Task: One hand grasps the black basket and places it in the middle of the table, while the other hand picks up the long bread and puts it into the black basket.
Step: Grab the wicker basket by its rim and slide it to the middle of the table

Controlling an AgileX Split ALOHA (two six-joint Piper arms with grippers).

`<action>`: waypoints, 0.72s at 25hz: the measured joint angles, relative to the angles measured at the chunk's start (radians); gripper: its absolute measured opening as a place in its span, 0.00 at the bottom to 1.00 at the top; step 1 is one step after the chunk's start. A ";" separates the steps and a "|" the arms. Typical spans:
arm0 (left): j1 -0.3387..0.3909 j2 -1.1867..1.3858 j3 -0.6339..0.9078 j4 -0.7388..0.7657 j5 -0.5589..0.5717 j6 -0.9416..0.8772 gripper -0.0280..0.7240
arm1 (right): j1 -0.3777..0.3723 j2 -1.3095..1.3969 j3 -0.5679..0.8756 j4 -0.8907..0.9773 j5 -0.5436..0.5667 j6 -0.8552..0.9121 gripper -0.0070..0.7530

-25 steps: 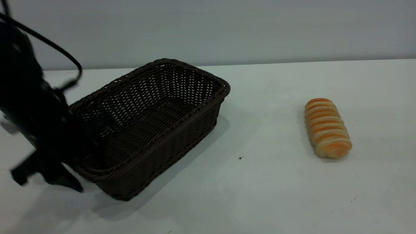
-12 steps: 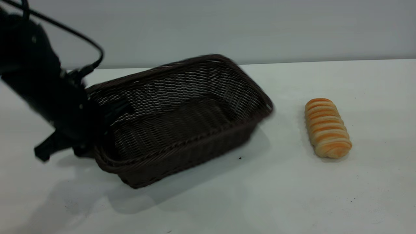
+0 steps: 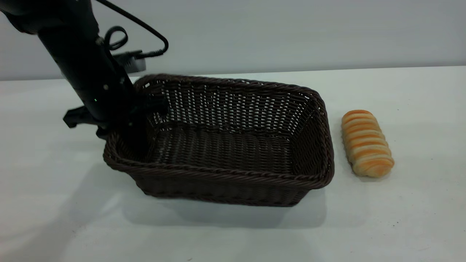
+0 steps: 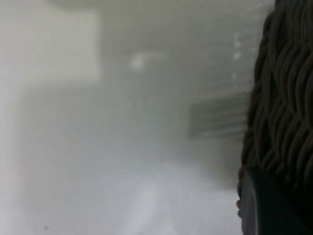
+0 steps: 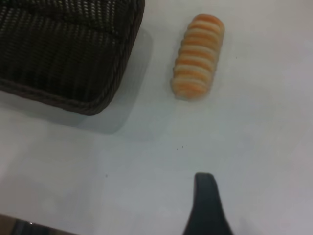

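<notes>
The black basket [image 3: 233, 145] is held tilted, partly lifted off the white table [image 3: 233, 233], its long side towards the exterior camera. My left gripper [image 3: 140, 122] reaches down over the basket's left end and is shut on the braided rim there. In the left wrist view, one finger [image 4: 274, 208] lies against the rim [image 4: 281, 98]. The long bread [image 3: 366, 143], striped orange and cream, lies on the table just right of the basket, a small gap apart. The right wrist view shows the bread [image 5: 198, 56] beside the basket's corner [image 5: 68, 54]. Of my right gripper only one finger [image 5: 207, 198] shows, above bare table short of the bread, holding nothing.
A grey wall [image 3: 291, 32] runs behind the table's far edge. The left arm's cable [image 3: 145, 32] loops above the basket's back left corner. Bare tabletop lies in front of the basket and around the bread.
My left gripper has moved right and away from the camera with the basket in it. The basket swung round and is now held tilted close to the bread. The bread has not moved.
</notes>
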 joint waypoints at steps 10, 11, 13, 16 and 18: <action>0.002 0.033 -0.003 -0.002 0.007 -0.049 0.32 | 0.000 0.000 0.000 0.000 0.007 0.008 0.72; 0.002 0.034 -0.003 0.003 0.005 -0.052 0.38 | 0.000 0.000 0.000 0.000 0.007 0.008 0.72; 0.002 0.032 -0.004 0.005 0.003 -0.056 0.51 | 0.000 0.000 0.000 0.000 0.007 0.008 0.72; 0.002 0.006 -0.005 0.024 0.006 -0.063 0.67 | 0.000 0.000 0.000 0.000 0.007 0.008 0.72; 0.005 -0.036 -0.005 0.057 0.017 -0.065 0.73 | 0.000 0.000 0.000 0.001 0.007 0.008 0.72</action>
